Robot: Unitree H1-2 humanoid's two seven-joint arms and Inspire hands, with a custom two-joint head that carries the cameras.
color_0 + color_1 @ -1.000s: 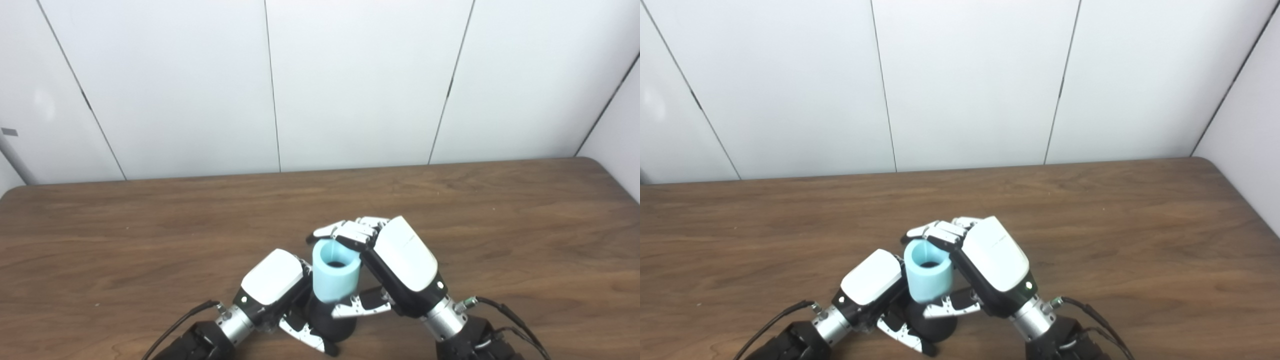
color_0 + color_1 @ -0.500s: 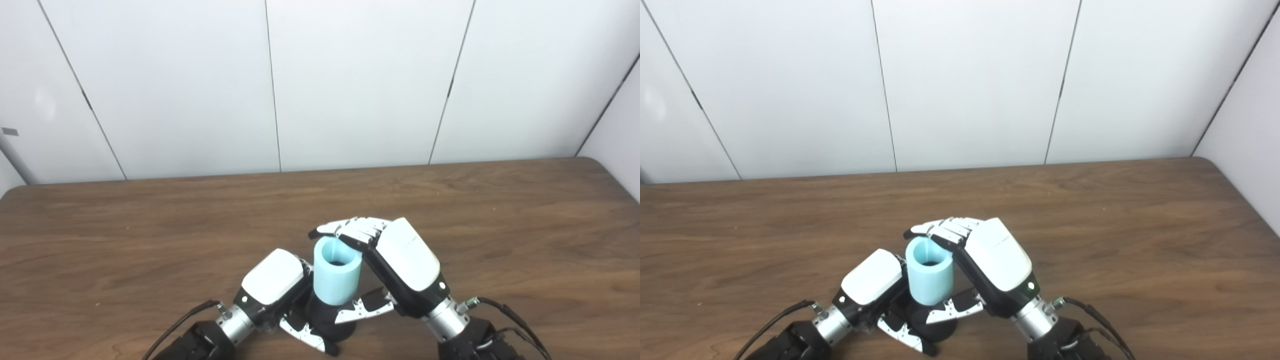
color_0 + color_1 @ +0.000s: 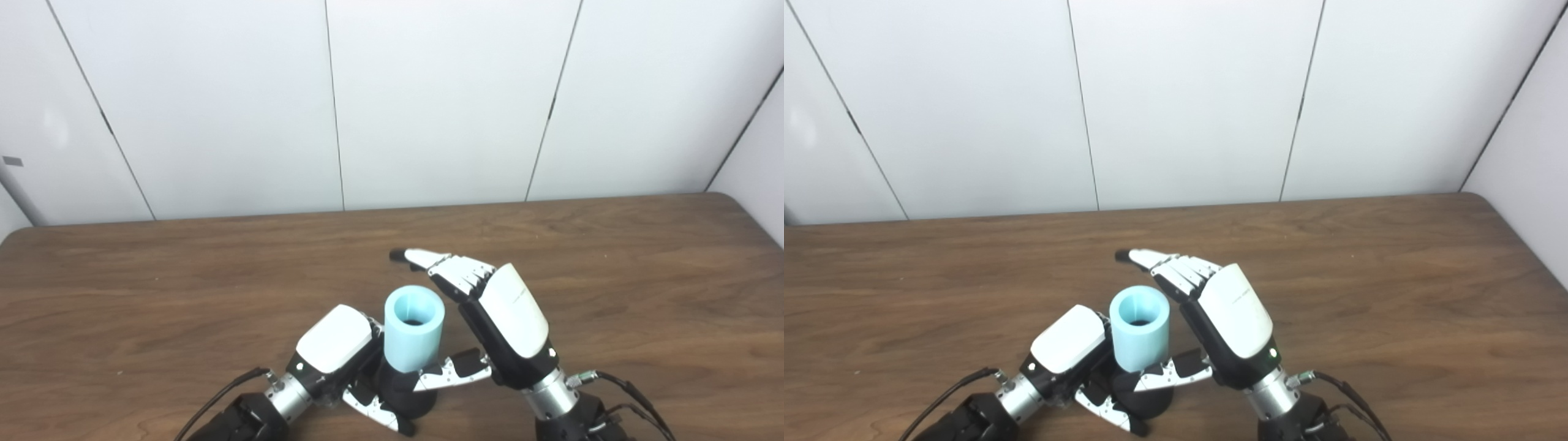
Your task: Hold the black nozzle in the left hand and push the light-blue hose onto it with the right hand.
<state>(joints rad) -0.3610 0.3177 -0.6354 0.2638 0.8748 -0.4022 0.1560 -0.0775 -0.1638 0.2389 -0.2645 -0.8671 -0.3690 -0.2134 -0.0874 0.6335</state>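
Observation:
The light-blue hose (image 3: 413, 328), a short thick tube, stands upright on the black nozzle (image 3: 409, 395) near the table's front edge. My left hand (image 3: 335, 350) is shut on the nozzle, fingers curled under its dark base. My right hand (image 3: 490, 312) sits just right of the hose and is open: its fingers (image 3: 450, 269) stretch out above and behind the tube, clear of it, while the thumb (image 3: 450, 375) reaches toward the hose's lower edge. In the right eye view the hose (image 3: 1140, 327) shows a dark opening at its top.
The brown wooden table (image 3: 153, 294) runs wide to both sides and back to a white panelled wall (image 3: 429, 104). Black cables (image 3: 631, 392) trail from both wrists at the bottom edge.
My right hand has let go of the hose: its fingers have lifted off the tube's top rim and spread out, and the hand has drawn slightly right. Hose, nozzle and left hand have stayed put.

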